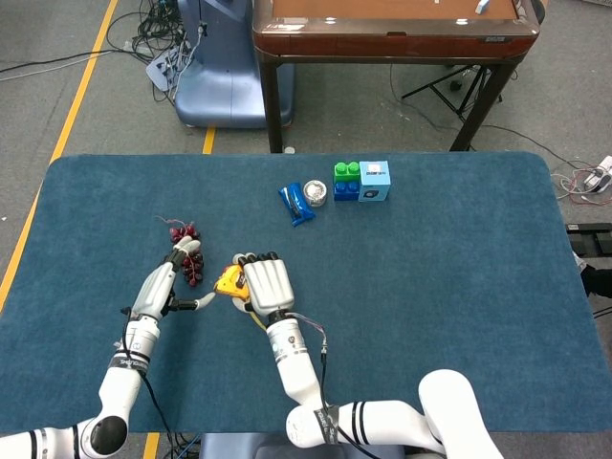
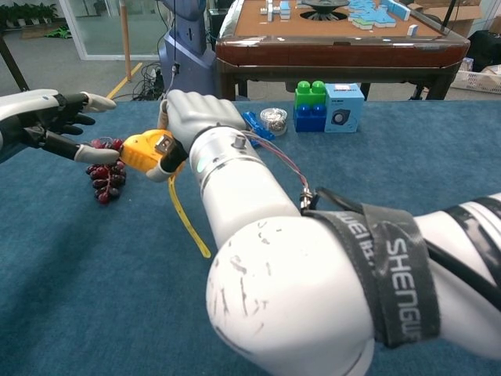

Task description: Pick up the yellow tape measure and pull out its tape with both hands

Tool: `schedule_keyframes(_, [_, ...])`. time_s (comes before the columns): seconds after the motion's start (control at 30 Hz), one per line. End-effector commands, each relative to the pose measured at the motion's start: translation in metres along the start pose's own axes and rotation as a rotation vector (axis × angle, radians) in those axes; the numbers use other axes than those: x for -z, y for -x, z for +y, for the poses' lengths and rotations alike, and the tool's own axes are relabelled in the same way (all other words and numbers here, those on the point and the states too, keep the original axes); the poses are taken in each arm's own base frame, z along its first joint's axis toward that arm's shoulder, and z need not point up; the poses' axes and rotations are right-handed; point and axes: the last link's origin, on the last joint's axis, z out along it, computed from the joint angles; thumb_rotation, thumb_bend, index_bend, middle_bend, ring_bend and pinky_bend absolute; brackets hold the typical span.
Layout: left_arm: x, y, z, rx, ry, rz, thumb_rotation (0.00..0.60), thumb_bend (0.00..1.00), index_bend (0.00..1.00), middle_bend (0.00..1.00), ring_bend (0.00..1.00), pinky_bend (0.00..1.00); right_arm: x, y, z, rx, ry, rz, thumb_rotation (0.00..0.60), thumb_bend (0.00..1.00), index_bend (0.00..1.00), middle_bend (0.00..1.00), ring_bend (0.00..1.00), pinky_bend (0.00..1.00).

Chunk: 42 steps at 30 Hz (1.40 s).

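Yellow plastic tape measure [image 2: 147, 150] is lifted above the blue felt desk [image 1: 459, 258], clamped in the right hand [image 2: 194, 117], its yellow tape [image 2: 183, 221] hanging toward 5 o'clock. Left hand [image 2: 48, 117] at its 9 o'clock, fingers [image 2: 95, 154] apart, holding nothing, thumb tip just beside the case. Dark red grapes [image 2: 102, 174] below.

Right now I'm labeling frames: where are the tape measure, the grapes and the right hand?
tape measure [image 2: 145, 150], chest view, yellow case side.
grapes [image 2: 104, 175], chest view, middle of bunch.
right hand [image 1: 267, 284], head view, back of hand.
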Motion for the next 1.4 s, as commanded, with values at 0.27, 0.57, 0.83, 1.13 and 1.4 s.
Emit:
schedule_keyframes(0.27, [-0.001,0.003,0.0,0.01,-0.009,-0.001,0.6,0.17,0.0,0.0,0.0,0.0,-0.001,0.002,-0.001,0.0,0.0,0.0,0.6,0.5,0.55,0.56,0.37,0.27])
schedule_keyframes(0.57, [0.0,0.004,0.001,0.016,-0.011,-0.004,0.6,0.17,0.0,0.0,0.0,0.0,-0.002,0.005,-0.002,-0.005,0.001,0.001,0.6,0.5,0.55,0.56,0.37,0.27])
schedule_keyframes(0.83, [-0.001,0.005,0.001,0.028,-0.018,-0.001,0.6,0.17,0.0,0.0,0.0,0.0,-0.003,0.007,-0.004,-0.019,-0.003,0.005,0.6,0.5,0.55,0.56,0.37,0.27])
schedule_keyframes(1.13, [-0.002,0.004,-0.001,0.028,-0.026,-0.001,0.6,0.16,0.0,0.0,0.0,0.0,-0.003,0.01,-0.005,-0.026,-0.004,-0.01,0.6,0.5,0.56,0.57,0.38,0.27])
schedule_keyframes(1.4, [-0.002,-0.001,-0.004,0.016,-0.042,0.01,0.6,0.16,0.0,0.0,0.0,0.0,-0.002,0.011,-0.003,-0.029,-0.001,-0.018,0.6,0.5,0.57,0.57,0.39,0.27])
